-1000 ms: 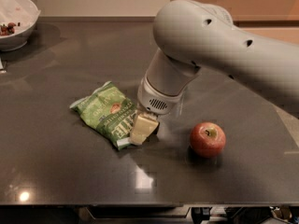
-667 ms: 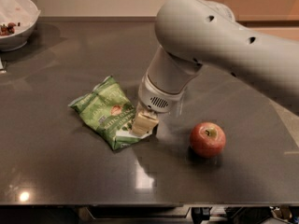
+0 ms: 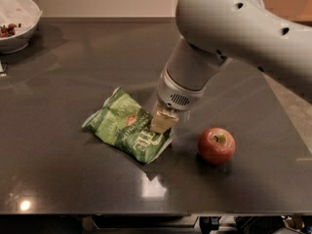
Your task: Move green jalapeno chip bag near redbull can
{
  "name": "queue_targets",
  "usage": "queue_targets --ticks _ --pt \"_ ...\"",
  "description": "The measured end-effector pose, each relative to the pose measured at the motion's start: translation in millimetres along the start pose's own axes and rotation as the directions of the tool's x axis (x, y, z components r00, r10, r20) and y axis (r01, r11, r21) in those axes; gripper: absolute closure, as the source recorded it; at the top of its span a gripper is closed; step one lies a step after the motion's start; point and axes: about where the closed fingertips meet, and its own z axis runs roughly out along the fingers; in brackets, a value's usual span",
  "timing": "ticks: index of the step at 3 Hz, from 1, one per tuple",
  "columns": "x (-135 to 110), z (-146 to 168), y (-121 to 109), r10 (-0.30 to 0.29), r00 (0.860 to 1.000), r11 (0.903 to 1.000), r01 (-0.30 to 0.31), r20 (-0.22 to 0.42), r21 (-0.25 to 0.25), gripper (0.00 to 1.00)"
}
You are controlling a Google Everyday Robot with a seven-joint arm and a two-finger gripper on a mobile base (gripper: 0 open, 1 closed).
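Green jalapeno chip bag (image 3: 122, 130) is partly lifted off a dark countertop (image 3: 68, 82), a little to the left of a red apple (image 3: 216, 146). The robot's gripper (image 3: 163, 122) is down on the edge of the bag nearest the apple, between the two. It is clamped on the foil. The bag looks light, puffy and crinkly. It is probably slippery and easy to crush, so pinching its flat sealed edge seems safer than squeezing the middle. A white bowl (image 3: 17, 26) sits well up and to the left of the apple. No redbull can is in view.
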Motion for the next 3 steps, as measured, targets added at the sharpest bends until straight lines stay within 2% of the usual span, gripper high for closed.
queue_targets --ticks 1,3 --pt "25 -19 -12 0.021 0.999 0.9991 -0.019 -0.034 0.039 1.00" --pt "64 -50 -50 0.085 0.994 0.9887 -0.075 -0.069 0.130 1.00"
